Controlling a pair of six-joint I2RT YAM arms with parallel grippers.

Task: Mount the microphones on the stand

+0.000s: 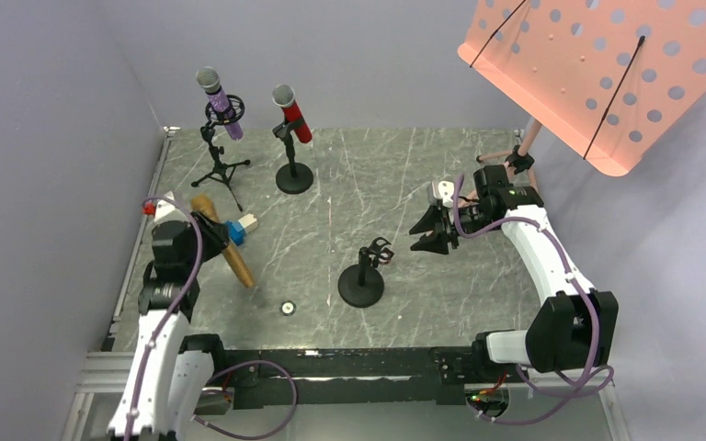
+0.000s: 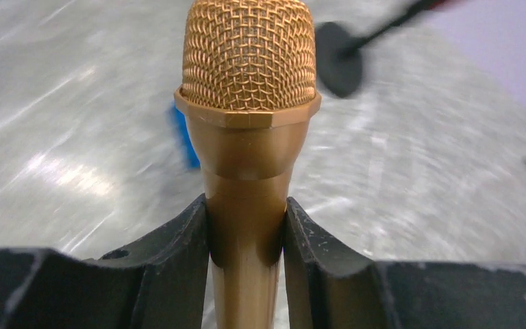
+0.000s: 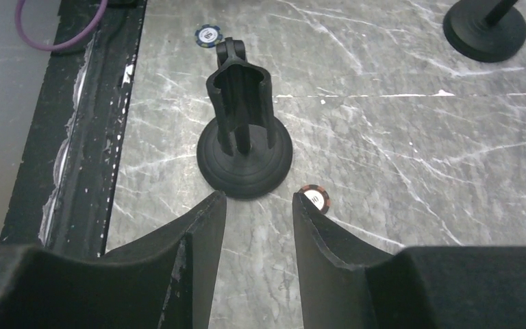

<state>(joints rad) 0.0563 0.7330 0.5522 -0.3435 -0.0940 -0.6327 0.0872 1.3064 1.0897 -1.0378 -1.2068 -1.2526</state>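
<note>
**Top view.** Found two microphones mounted at the far left: the purple glitter microphone with silver mesh head [image 1: 222, 99] in the black tripod stand [image 1: 220, 170], and the red glitter microphone with silver head [image 1: 292, 116] in the black round-base stand [image 1: 294, 176] beside it. Found the all-gold stick microphone [image 1: 230, 254] gripped in the left gripper [image 1: 213, 231] near the left edge of the grey marbled table [image 1: 404, 175], tilted. Could not tell whether its lower end touched the table. Located the third black stand, empty, with an open clip [image 1: 364, 278], near the table's middle and well apart from the gold microphone. Noted the right gripper [image 1: 430, 237] near the empty stand, on its right.

**Left wrist view.** Confirmed the left gripper [image 2: 246, 212] clamped on the gold microphone [image 2: 246, 103], with the fingers [image 2: 178, 253] pressed on the handle just below the head collar. Background blurred.

**Right wrist view.** Found the right gripper [image 3: 259, 205] narrowly parted, holding nothing and aimed at the empty stand [image 3: 245, 161]. Noted a small round chip [image 3: 314, 199] just beside its base.

**Step in hand.** Judged as the last of three mountings, with the gold microphone in carry.

**Next move.** Judged to call for carrying the gold microphone to the empty stand, lining the handle up with the clip's mouth and pressing it in. Bracing the stand with the right gripper would probably help.
</note>
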